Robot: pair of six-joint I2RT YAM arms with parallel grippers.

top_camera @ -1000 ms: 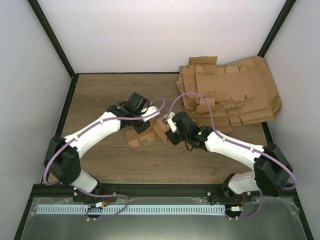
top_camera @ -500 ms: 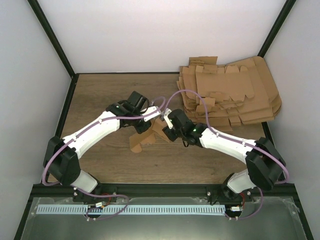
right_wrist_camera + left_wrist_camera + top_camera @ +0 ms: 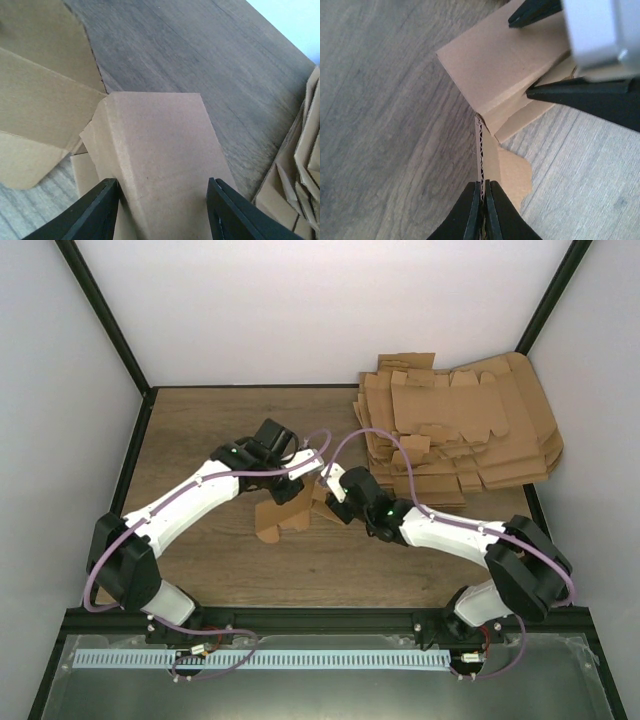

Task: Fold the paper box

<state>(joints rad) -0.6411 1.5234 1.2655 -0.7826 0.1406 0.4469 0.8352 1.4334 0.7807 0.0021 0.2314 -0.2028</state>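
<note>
The paper box (image 3: 283, 511) is a partly folded brown cardboard sheet on the wooden table between both arms. My left gripper (image 3: 287, 487) is shut on one upright wall of it; the left wrist view shows the corrugated edge (image 3: 481, 150) pinched between the fingertips (image 3: 470, 210). My right gripper (image 3: 330, 495) is open, its two black fingers (image 3: 95, 212) standing either side of a folded flap (image 3: 160, 155) that fills the gap between them. The right gripper's fingers also show in the left wrist view (image 3: 580, 95), over the same flap (image 3: 505, 65).
A pile of flat brown cardboard sheets (image 3: 460, 430) lies at the back right, close behind the right arm, and shows at the right edge of the right wrist view (image 3: 305, 165). White walls with black frame bars enclose the table.
My right gripper has moved slightly forward onto the box flap. The box has shifted and folded a little more; my left gripper holds its wall in nearly the same place.
</note>
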